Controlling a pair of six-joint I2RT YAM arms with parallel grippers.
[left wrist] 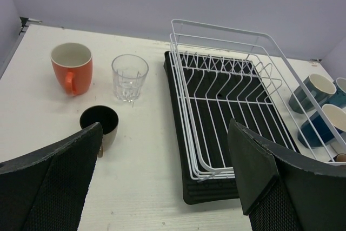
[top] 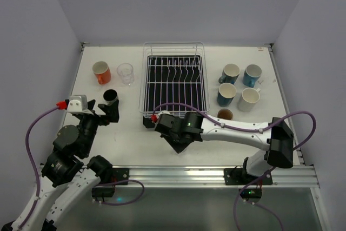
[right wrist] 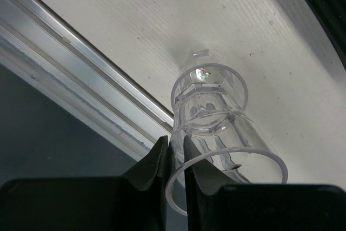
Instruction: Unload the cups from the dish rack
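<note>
At bench (top: 130, 139) centre, toward the back, the rack (top: 173, 82) is sitting on its black tray, long side running front to back. The right jaws are hanging just in front of the middle of the rack's near side, drawn close and pinching the wall of a clear glass (right wrist: 211, 98) at its rim, one finger (right wrist: 151, 166) outside and the other inside. The glass is pointing base-first away from the wrist toward the bench, near the metal rail (right wrist: 81, 74) at the front edge; whether its base is touching the bench cannot be told. In the top view the right arm is covering the glass. The left jaws are standing spread wide with nothing between them, hovering over the left of the bench just on the near side of a black cup (top: 111, 97). Behind that cup an orange mug (top: 101, 72) and a tumbler (top: 125, 73) are standing mouth up, side by side but apart, left of the rack. Right of the rack five more cups are standing mouth up. A teal mug (top: 230, 73) and a blue mug (top: 252, 74) are standing at the back. A dark blue mug (top: 226, 94) and a white mug (top: 249, 99) are standing in front of them. A brown cup (top: 225, 114) is sitting nearest, just beside the right arm.
</note>
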